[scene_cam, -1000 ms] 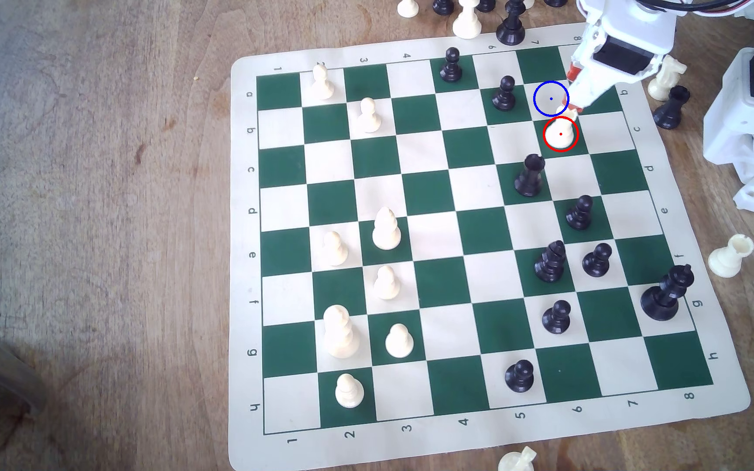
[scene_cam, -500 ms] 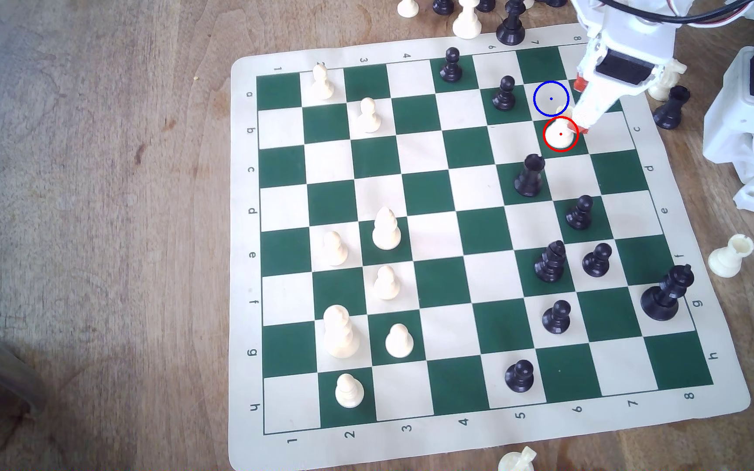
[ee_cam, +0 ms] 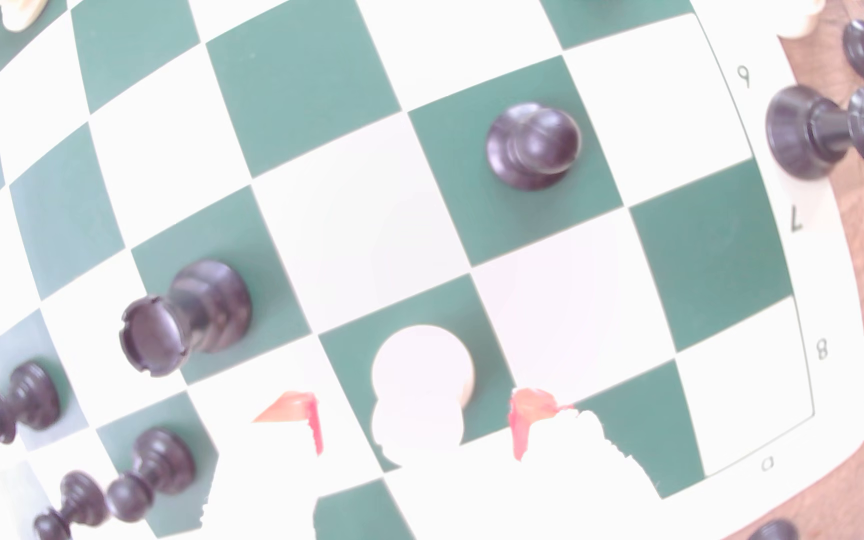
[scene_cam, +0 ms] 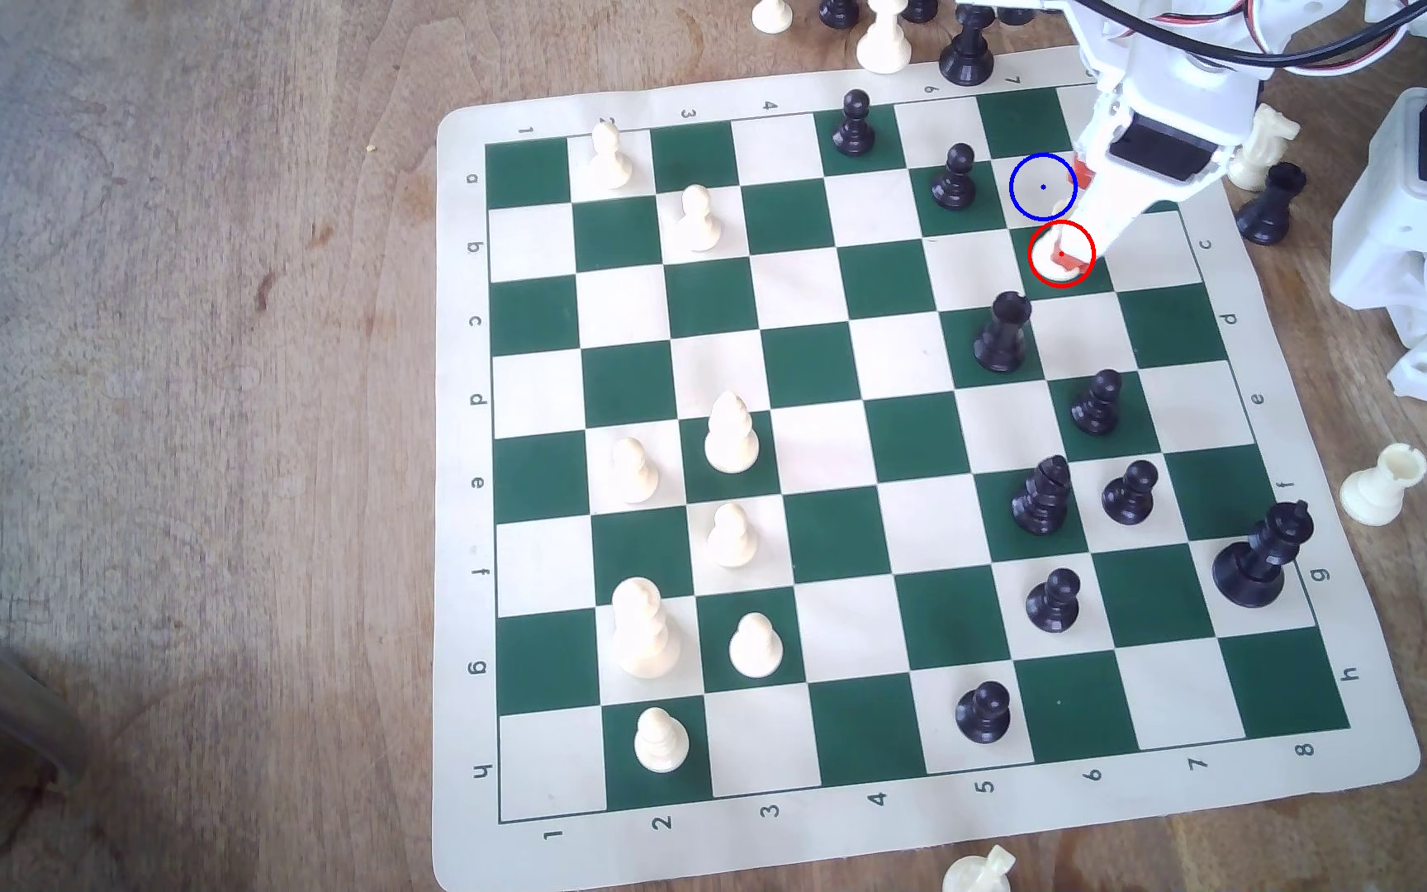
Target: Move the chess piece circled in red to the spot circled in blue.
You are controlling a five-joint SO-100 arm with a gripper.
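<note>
Here the cream-white rook (scene_cam: 1055, 268) stands upright on a green square inside the red ring, near the far right corner of the chessboard (scene_cam: 796, 806) as the exterior view shows it. The gripper (scene_cam: 1070, 219) reaches down over it from the exterior view's upper right, and its white body covers most of the piece, so that only the base and a sliver of the top can be made out there. In the wrist view the rook (ee_cam: 422, 363) is washed out to near white against the glare, its notched top hard to read; the two orange-tipped fingers (ee_cam: 528, 410) stand apart on either side of it, with a gap showing between each tip and the piece, so the jaws are spread and not clamped on it. The blue-ringed cream square (scene_cam: 1043, 186) lies bare on the next square, just beside the red ring, partly overlapped at its edge by the gripper's body. A black rook (scene_cam: 1002, 333) stands on a green square near the white one, and a black pawn (scene_cam: 955, 177) stands just beside the blue ring on the exterior view's left. Several pieces at the top edge of the exterior view are cut off.
</note>
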